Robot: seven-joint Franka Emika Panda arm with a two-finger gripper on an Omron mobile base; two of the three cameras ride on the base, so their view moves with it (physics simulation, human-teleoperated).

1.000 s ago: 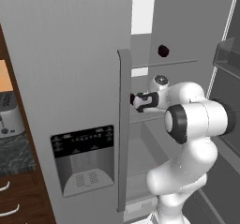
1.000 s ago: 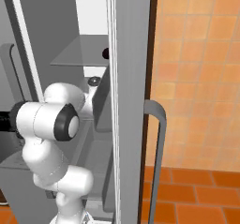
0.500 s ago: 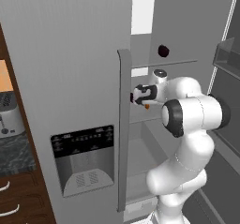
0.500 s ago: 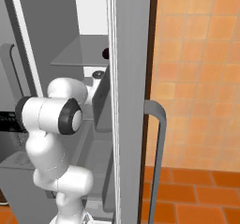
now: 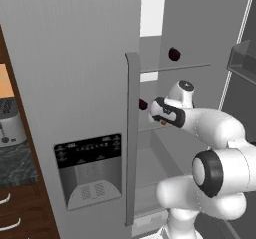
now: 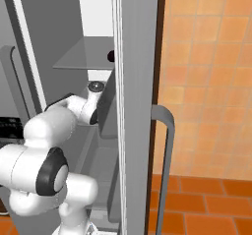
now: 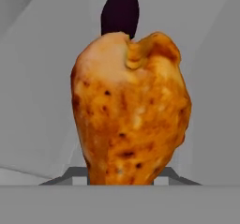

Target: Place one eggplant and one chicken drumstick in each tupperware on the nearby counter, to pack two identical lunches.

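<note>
Fingers of the dark two-finger gripper (image 5: pixel 154 111) are clamped on the orange-brown glazed chicken drumstick (image 7: pixel 132 110), which stands straight out ahead of them, fat end away, long axis along the reach. Just beyond its top lies a glossy dark purple eggplant (image 7: pixel 120 13) (touching or just apart, I cannot tell). Drawing back looks clear; the grey fridge door's edge (image 5: pixel 132 133) sits close beside.

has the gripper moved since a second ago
Yes. In the left base view the gripper has shifted slightly right, away from the fridge door handle, closing around a chicken drumstick.
</note>
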